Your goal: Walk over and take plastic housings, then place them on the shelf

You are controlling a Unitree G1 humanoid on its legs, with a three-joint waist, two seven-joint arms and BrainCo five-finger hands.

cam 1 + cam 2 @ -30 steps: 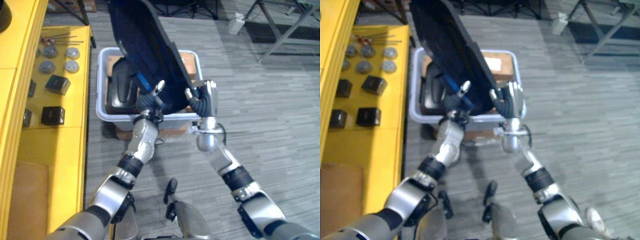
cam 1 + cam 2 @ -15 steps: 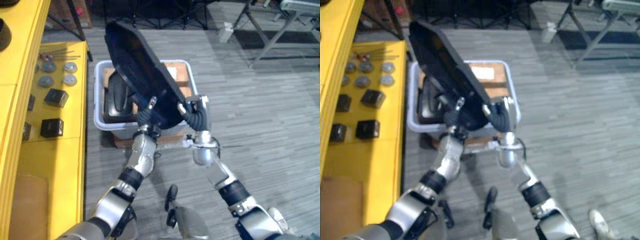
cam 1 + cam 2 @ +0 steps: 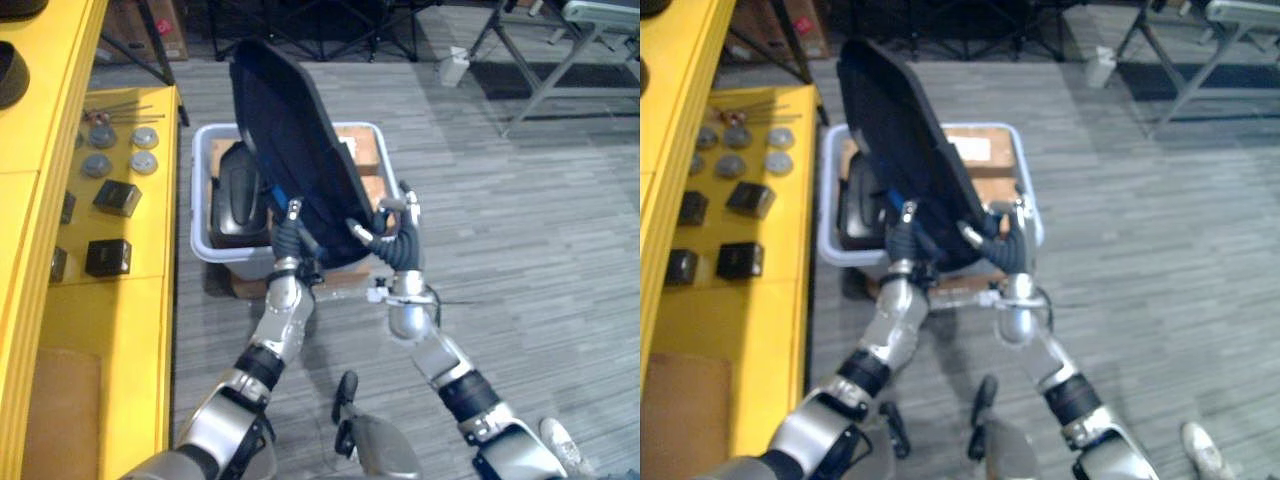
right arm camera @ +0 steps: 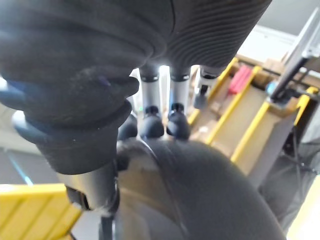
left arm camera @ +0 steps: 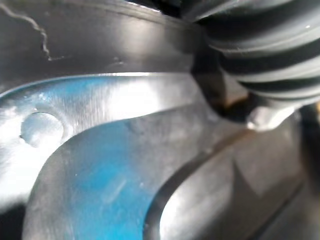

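Note:
A large black plastic housing stands tilted, almost upright, above a white bin, held up from below between both hands. My left hand is curled round its lower left edge, and its wrist view has the housing's inner face very close, with a blue patch. At the lower right edge my right hand rests against the housing, fingers straight with their dark tips on the rim. A second black housing lies in the bin.
A yellow shelf runs along the left, carrying black blocks and grey discs. A brown cardboard piece lies in the bin's far right. Metal frame legs stand at the far right on the grey floor.
The housing has been tipped more upright over the bin. My right hand's fingers have straightened from a curled hold. The view itself has shifted a little.

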